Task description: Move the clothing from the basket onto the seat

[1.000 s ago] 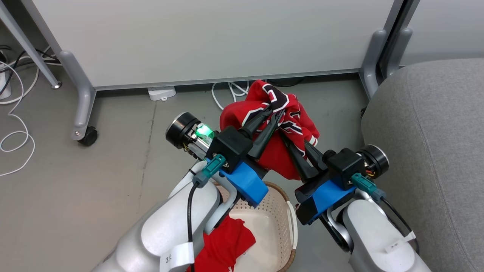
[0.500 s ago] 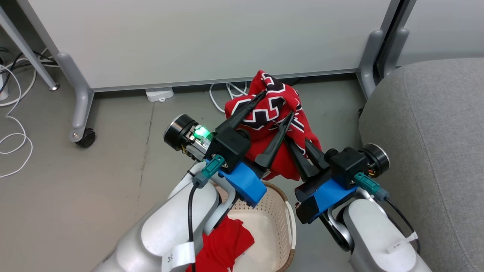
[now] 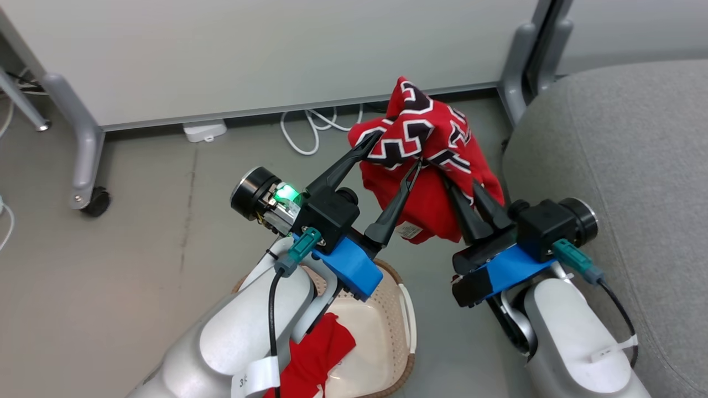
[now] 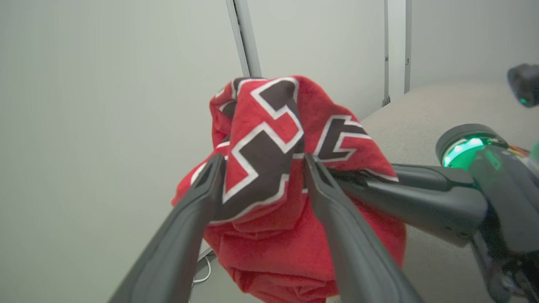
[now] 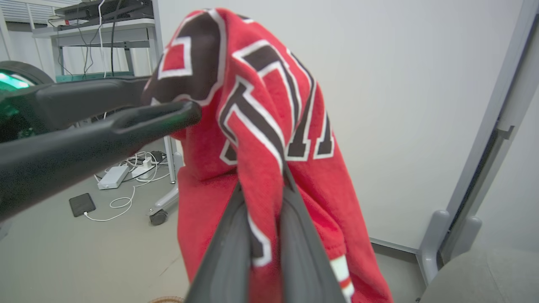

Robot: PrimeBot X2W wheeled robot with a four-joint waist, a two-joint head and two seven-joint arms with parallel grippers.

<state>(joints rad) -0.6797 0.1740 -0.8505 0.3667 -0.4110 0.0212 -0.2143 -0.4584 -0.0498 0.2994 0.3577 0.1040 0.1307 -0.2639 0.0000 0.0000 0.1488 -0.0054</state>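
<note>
The red jersey (image 3: 428, 138) with black, white-outlined numbers hangs bunched in the air, its right edge against the grey seat (image 3: 614, 166). My right gripper (image 3: 453, 177) is shut on a fold of the jersey (image 5: 269, 126), fingers pinched together (image 5: 263, 183). My left gripper (image 3: 398, 150) is open; its spread fingers (image 4: 202, 198) flank the jersey's (image 4: 269, 139) bulge. The plainer red garment (image 3: 315, 354) lies in the cream basket (image 3: 408, 315) below my left forearm, partly hidden by it.
A white partition panel (image 3: 276, 50) on grey castor legs (image 3: 83, 166) stands behind the jersey. White cables (image 3: 310, 130) and a power strip (image 3: 204, 131) lie at its foot. Grey floor (image 3: 138, 232) spreads to the left. The seat (image 5: 484, 273) fills the right side.
My left gripper, shut on the jersey a second ago, has opened. The jersey has moved right toward the seat in the right gripper. The head camera has turned right.
</note>
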